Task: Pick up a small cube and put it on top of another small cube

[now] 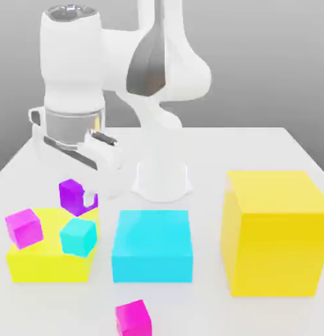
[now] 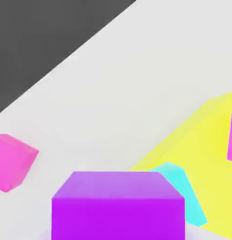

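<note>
The violet small cube (image 1: 71, 195) is clamped in the closed gripper (image 1: 88, 197) above the flat yellow block (image 1: 40, 262), and should be squared over the small cyan cube (image 1: 78, 235) before release.

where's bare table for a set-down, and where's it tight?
Free: the white table behind the big yellow block, toward the exterior view's right of the arm base; also the front strip between the loose magenta cube and the big yellow block. Tight: the low yellow block, crowded by the cyan cube, another magenta cube, and the purple cube in the gripper.
</note>
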